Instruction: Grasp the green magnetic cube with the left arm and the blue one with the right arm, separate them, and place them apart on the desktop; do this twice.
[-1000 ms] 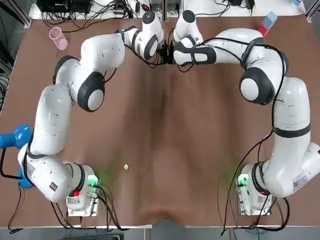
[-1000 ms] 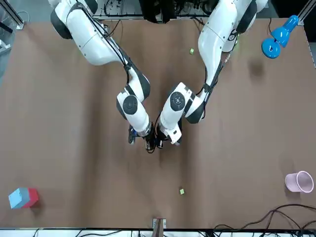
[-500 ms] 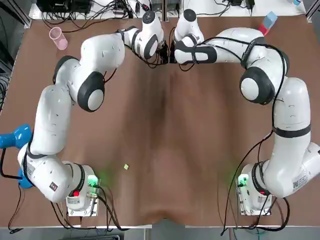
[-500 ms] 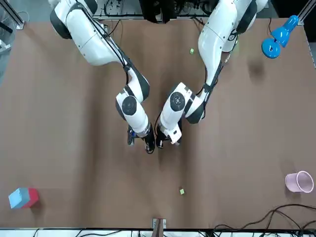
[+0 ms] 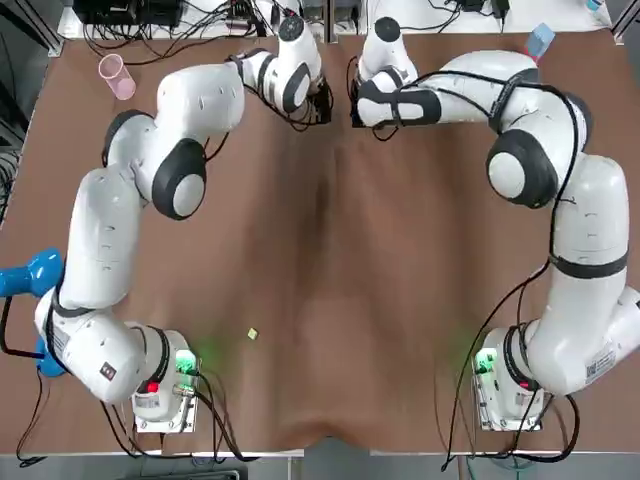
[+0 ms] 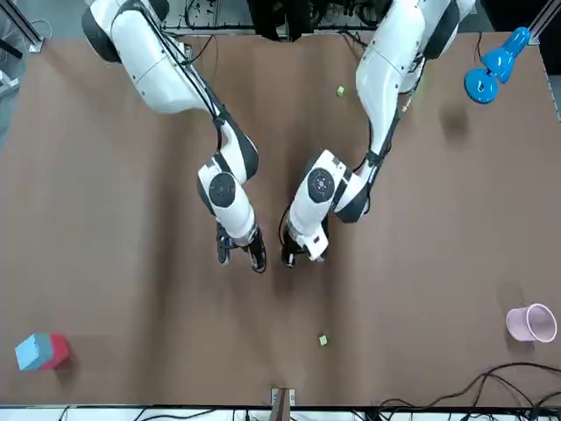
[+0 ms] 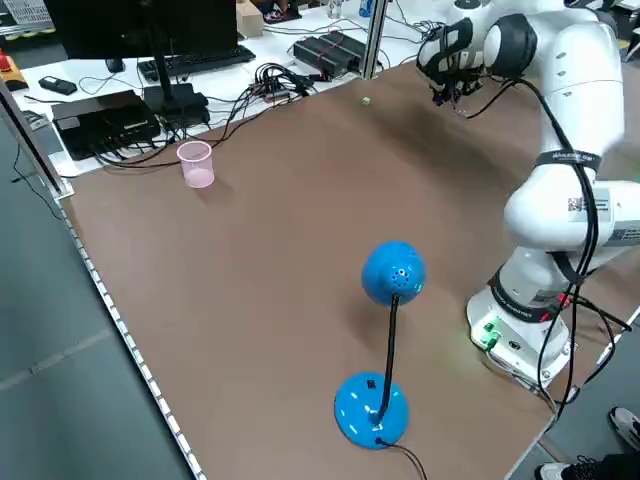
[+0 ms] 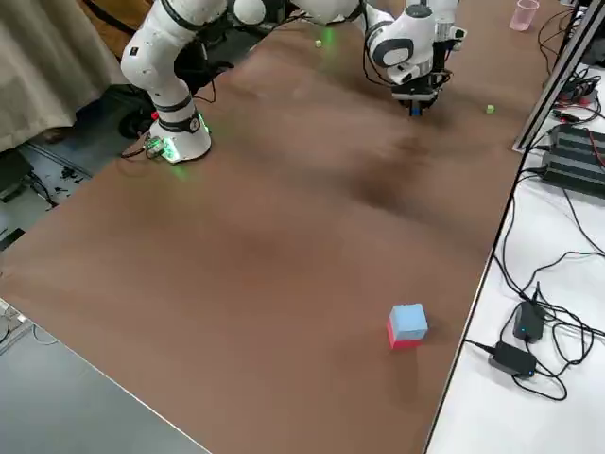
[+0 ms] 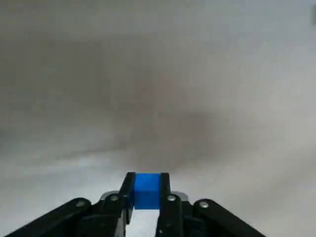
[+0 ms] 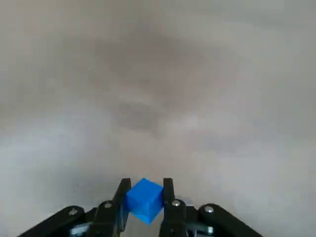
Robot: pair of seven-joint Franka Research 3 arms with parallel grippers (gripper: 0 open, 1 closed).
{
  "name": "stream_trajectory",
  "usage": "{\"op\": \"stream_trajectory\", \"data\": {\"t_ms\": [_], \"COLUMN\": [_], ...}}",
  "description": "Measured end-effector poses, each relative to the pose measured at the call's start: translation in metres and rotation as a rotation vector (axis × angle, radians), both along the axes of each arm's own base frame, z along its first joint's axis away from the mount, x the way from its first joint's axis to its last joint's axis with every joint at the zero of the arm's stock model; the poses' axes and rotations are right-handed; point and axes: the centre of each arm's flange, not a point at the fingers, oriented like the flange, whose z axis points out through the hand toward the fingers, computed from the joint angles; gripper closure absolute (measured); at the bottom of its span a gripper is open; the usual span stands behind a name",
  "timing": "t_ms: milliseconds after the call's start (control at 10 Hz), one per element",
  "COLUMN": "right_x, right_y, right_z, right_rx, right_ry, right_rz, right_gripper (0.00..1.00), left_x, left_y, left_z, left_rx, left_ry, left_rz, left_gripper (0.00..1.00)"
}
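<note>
One blue cube (image 9: 146, 191) inside left gripper (image 9: 146, 183); second cube (image 10: 144, 200) — inside right gripper (image 10: 146, 190).

Here's my left arm (image 5: 100, 230), my right arm (image 5: 590, 230): glossy white shells, dark grey joint caps (image 5: 180, 180), black cables (image 5: 449, 420), green base lights (image 5: 186, 362) (black fingers (image 9: 128, 190), silver screws (image 9: 114, 198)).

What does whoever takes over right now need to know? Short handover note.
Left gripper: jaws shut on a blue cube, not a green one, at the far middle of the table.
Right gripper: jaws shut on a second blue cube, close beside it with a gap between.
Done: both cubes grasped and apart.
Left: set them down apart.
Two small green bits lie loose, one by the far edge, one on the robot's near left. Which round this is, cannot tell.
</note>
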Motion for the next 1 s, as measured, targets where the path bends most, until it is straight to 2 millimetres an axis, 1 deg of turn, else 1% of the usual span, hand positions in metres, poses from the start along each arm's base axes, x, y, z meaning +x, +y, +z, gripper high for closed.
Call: {"op": "stream_trajectory", "data": {"t_ms": [200, 300, 400, 500, 700, 800, 1000], "right_x": [-0.004, -0.009, -0.014, -0.019, -0.031, -0.037, -0.042], "right_y": [-0.040, -0.057, -0.079, -0.106, -0.161, -0.185, -0.236], "right_z": [0.001, 0.008, 0.017, 0.026, 0.038, 0.040, 0.041], "right_rx": [-0.055, -0.080, -0.106, -0.132, -0.176, -0.197, -0.232], "right_ry": [0.003, -0.001, -0.007, -0.010, 0.000, 0.009, 0.028], "right_rz": [0.153, 0.236, 0.325, 0.415, 0.550, 0.593, 0.632], "right_gripper": [0.70, 0.70, 0.70, 0.70, 0.70, 0.70, 0.70], "left_x": [0.005, 0.005, 0.000, -0.012, -0.047, -0.061, -0.092], "left_y": [0.004, 0.002, -0.005, -0.020, -0.057, -0.069, -0.094], "left_z": [0.003, 0.005, 0.005, 0.005, 0.002, -0.003, -0.023], "left_rx": [-0.006, -0.014, -0.019, -0.022, -0.025, -0.025, -0.020], "left_ry": [-0.011, -0.021, -0.024, -0.021, -0.009, 0.005, 0.040], "left_rz": [0.010, 0.008, -0.002, -0.026, -0.076, -0.091, -0.129], "left_gripper": [0.77, 0.77, 0.77, 0.77, 0.77, 0.77, 0.77]}}
